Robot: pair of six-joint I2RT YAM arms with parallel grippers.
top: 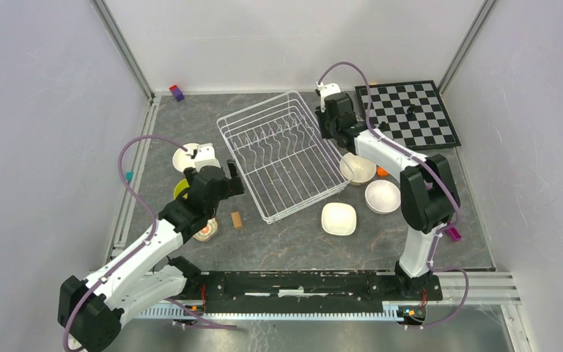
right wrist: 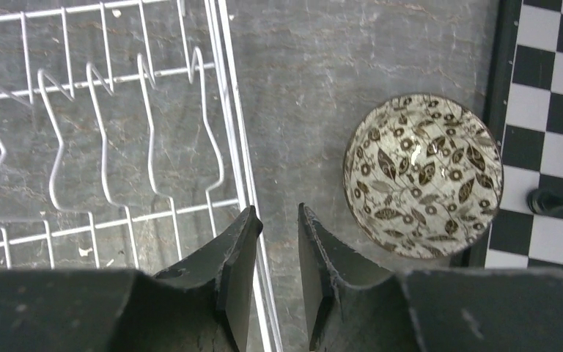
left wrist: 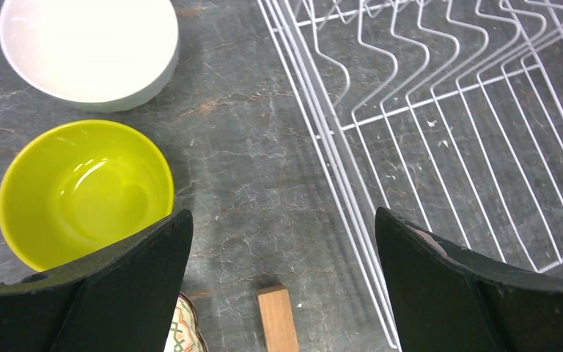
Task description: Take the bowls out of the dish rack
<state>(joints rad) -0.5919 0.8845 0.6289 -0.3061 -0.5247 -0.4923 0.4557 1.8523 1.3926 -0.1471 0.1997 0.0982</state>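
Dish rack (top: 282, 154) mid-counter (top: 293, 246), bowls (top: 339, 218) on counter either side, L fingers (left wrist: 165, 246) wide apart, holding nothing, over lime bowl (left wrist: 84, 192) nr rack's left rim, R fingers (right wrist: 243, 238) narrowly parted, nothing gripped, by floral bowl (right wrist: 423, 174) beside chessboard (right wrist: 550, 110)

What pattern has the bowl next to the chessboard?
The bowl is white with dark leaf-and-flower print; right wrist view shows it best.

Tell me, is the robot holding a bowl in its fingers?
No, nothing is held. The left fingers stand wide apart over the table; the right fingers are nearly together above the dish rack's edge, empty.
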